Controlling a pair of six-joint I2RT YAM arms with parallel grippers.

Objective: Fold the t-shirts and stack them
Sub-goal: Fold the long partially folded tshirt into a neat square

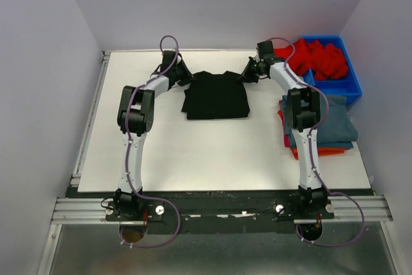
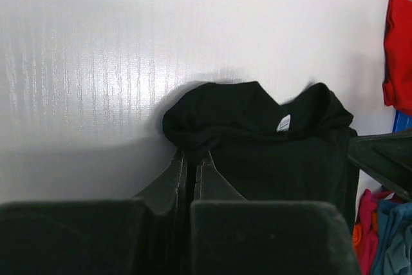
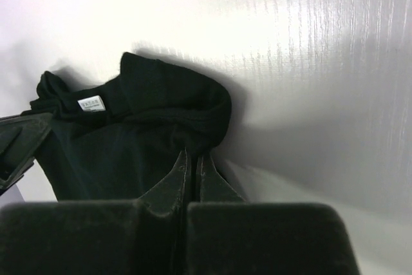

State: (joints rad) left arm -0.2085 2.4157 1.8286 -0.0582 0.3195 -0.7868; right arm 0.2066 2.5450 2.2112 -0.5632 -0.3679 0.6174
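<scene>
**Ana:** Looking down from above, where did the black cloth t-shirt (image 1: 215, 96) lie?

**Ben:** It lay folded into a rough rectangle on the white tabletop (image 1: 193, 152), toward the far edge and between the two arms. Its collar end pointed away from the arm bases, and a small white neck label (image 2: 284, 122) showed inside the collar.

**Ana:** And the grippers?

**Ben:** The left gripper (image 2: 191, 157) sat at the shirt's far left corner. Its jaws were pressed together, with a bunched fold of the black cloth at the tips. The right gripper (image 3: 191, 156) mirrored it at the far right corner, its jaws likewise closed on the rolled edge of the cloth.

**Ana:** What of the other shirts?

**Ben:** A folded slate-blue t-shirt (image 1: 335, 120) topped a pile at the table's right edge, with a folded orange t-shirt (image 1: 328, 151) under it. Bright red cloth t-shirts (image 1: 318, 59) were heaped in the blue plastic bin (image 1: 338, 87) just behind that pile.
</scene>
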